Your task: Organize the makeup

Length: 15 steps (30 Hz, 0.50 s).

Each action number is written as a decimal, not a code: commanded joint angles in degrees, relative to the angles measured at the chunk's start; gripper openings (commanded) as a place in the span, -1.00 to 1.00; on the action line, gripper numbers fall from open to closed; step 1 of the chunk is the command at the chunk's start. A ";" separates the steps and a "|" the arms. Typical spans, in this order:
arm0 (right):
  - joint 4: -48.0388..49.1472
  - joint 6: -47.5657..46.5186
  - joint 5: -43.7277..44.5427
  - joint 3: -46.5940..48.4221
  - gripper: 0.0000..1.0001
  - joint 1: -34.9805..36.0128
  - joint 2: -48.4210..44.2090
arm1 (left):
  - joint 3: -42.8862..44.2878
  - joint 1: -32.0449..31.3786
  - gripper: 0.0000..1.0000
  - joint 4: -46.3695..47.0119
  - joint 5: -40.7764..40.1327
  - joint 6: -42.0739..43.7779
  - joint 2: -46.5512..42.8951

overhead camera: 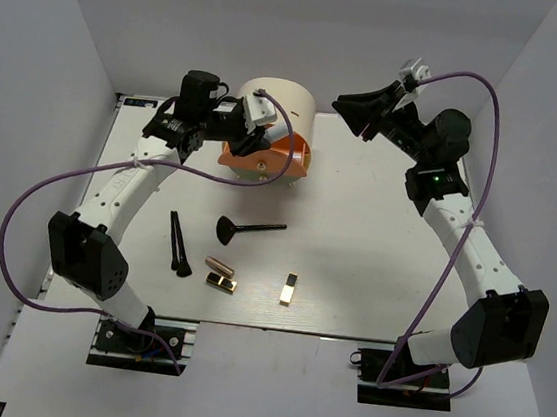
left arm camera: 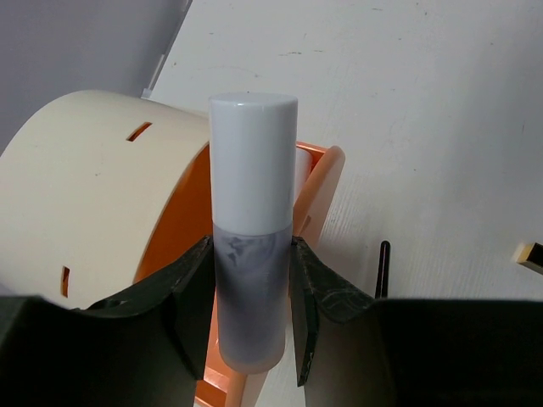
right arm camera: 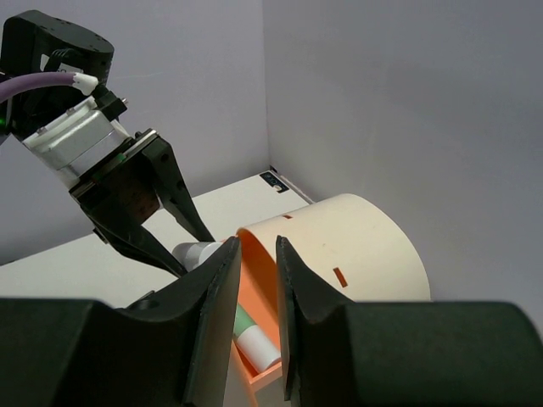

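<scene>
Left jaws clenched on the glossy white cylindrical tube (left arm camera: 253,170), which sticks out ahead of them above the open orange drawer (left arm camera: 178,233) of the cream cylindrical box (left arm camera: 85,186); right jaws parted, empty, airborne.

I see a cream cylindrical box (overhead camera: 288,104) standing at the far edge of the white tabletop (overhead camera: 384,251), one orange drawer (overhead camera: 282,161) swung open on its near side. Grey walls (overhead camera: 36,40) enclose three sides.
</scene>
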 commanded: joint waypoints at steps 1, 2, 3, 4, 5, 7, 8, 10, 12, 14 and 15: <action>3.57 0.59 0.28 -0.52 -0.42 -0.27 -2.02 | -0.92 -0.14 -0.32 2.17 -2.32 0.26 -1.09; 3.75 0.76 0.28 -0.61 -0.42 -0.44 -2.20 | -0.83 -0.14 -0.40 2.87 -2.67 -0.01 -1.09; 3.66 0.68 0.36 -0.69 -0.42 -0.44 -2.29 | -0.31 -0.14 -0.44 3.84 -2.68 -0.27 -1.18; 3.66 0.76 0.36 -0.78 -0.42 -0.44 -2.38 | -0.04 -0.14 -0.46 4.20 -2.50 -0.36 -1.35; 3.75 0.76 0.36 -1.04 -0.42 -0.62 -2.29 | 0.22 -0.14 -0.49 4.37 -2.33 -0.36 -1.36; 3.92 0.76 0.28 -1.31 -0.42 -0.62 -2.55 | 0.93 -0.14 -0.53 5.16 -1.63 -1.15 -1.71; 4.01 0.85 0.28 -1.40 -0.42 -0.71 -2.46 | 1.02 -0.14 -0.55 5.43 -1.45 -1.50 -1.97; 4.10 0.76 0.19 -1.49 -0.42 -0.79 -2.64 | 0.41 -0.14 -0.56 6.83 -1.09 -2.03 -2.67; 4.27 1.03 0.28 -1.66 -0.42 -0.88 -2.47 | -0.38 -0.14 -0.55 7.19 -2.23 -1.68 -2.76; 4.54 1.12 0.28 -1.57 -0.42 -0.79 -2.46 | -0.56 -0.14 -0.55 6.40 -3.20 -1.15 -2.15; 4.54 1.03 0.28 -1.57 -0.42 -0.79 -2.55 | -0.74 -0.14 -0.53 6.40 -3.73 -0.89 -2.06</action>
